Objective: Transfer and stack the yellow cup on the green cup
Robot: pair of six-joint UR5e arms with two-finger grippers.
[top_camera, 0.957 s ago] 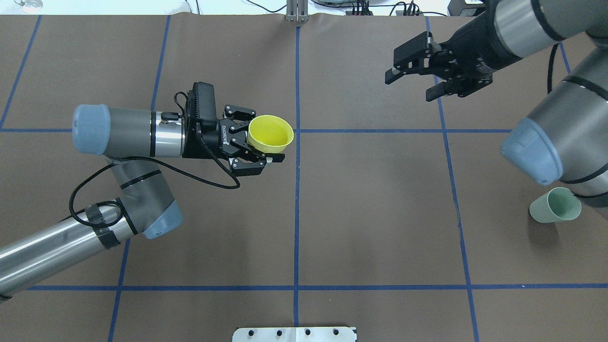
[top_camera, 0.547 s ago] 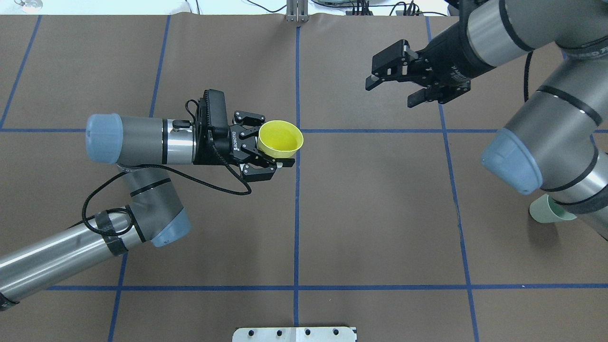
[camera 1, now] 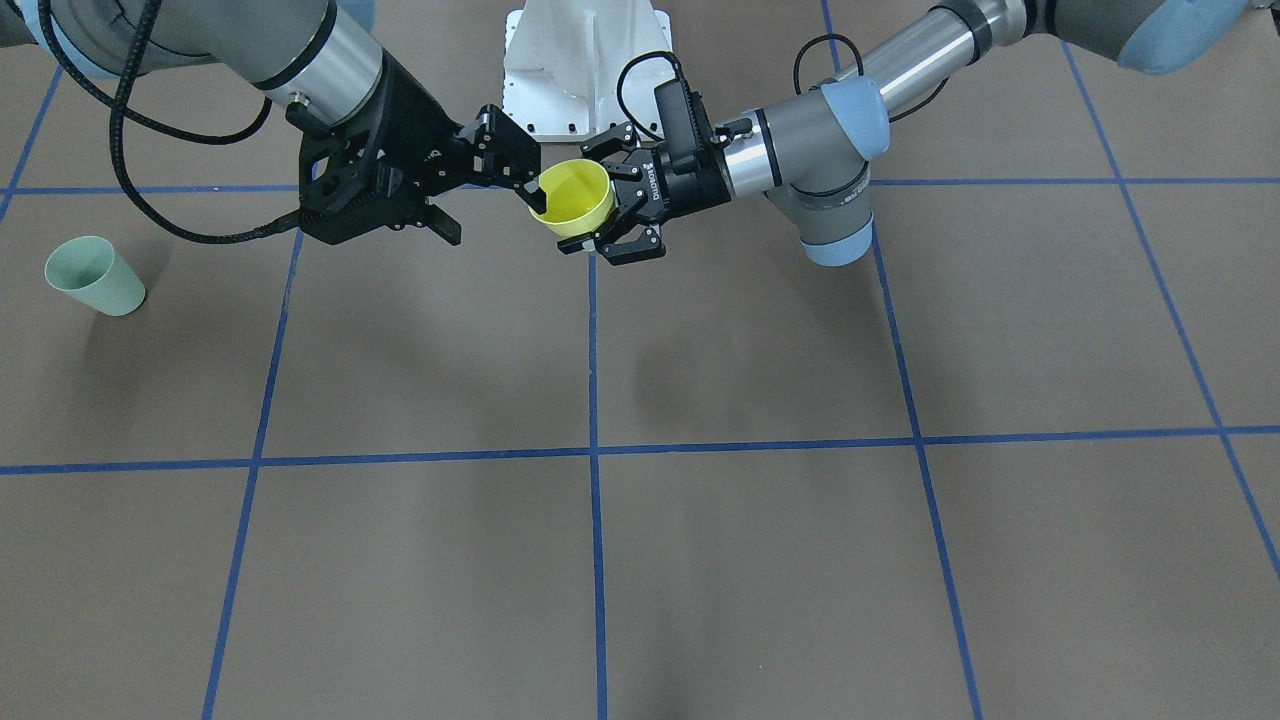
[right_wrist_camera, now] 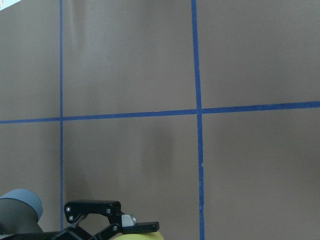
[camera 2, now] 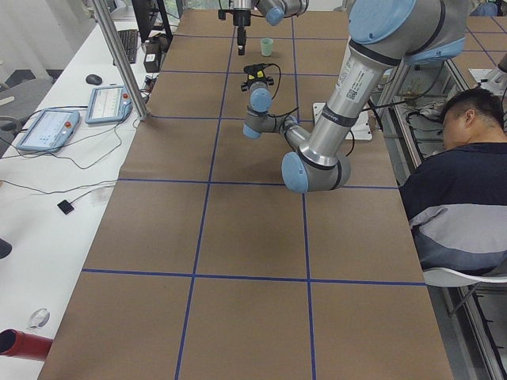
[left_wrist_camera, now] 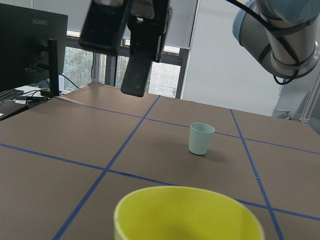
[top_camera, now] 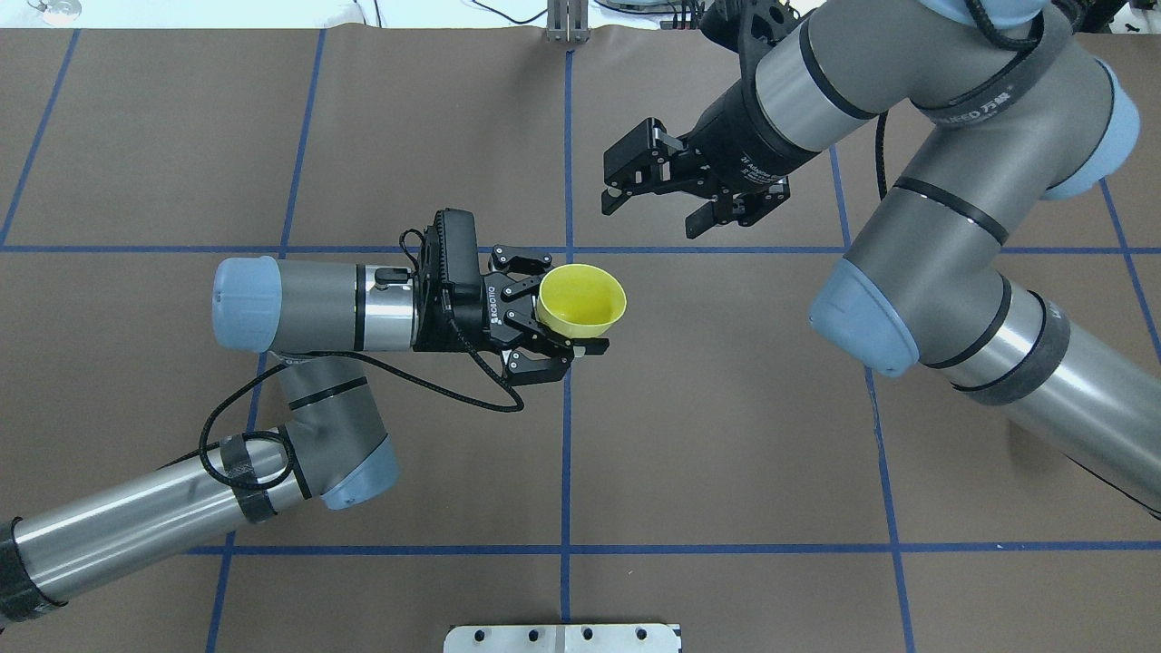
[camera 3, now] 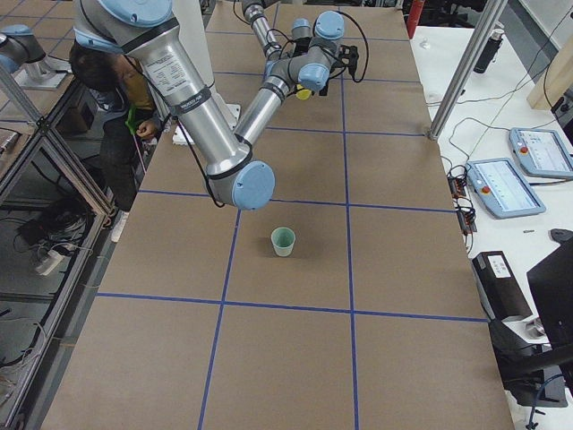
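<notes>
My left gripper (top_camera: 570, 307) is shut on the yellow cup (top_camera: 582, 296) and holds it upright above the table's middle, by the centre blue line. It also shows in the front view (camera 1: 572, 196) and fills the bottom of the left wrist view (left_wrist_camera: 187, 216). My right gripper (top_camera: 651, 212) is open and empty, just beyond and to the right of the cup, apart from it. The green cup (camera 1: 95, 276) stands upright on the table on my right side (camera 3: 283, 241), far from both grippers. In the overhead view my right arm hides it.
Blue tape lines divide the brown table cover (top_camera: 726, 408). A white mounting plate (top_camera: 562, 638) sits at the near edge. A seated person (camera 2: 459, 182) is beside the table; tablets (camera 3: 501, 184) lie on a side bench.
My left gripper has carried the yellow cup to the right, past the centre line. My right arm has swung left toward it, still open, and now covers the green cup in the overhead view.
</notes>
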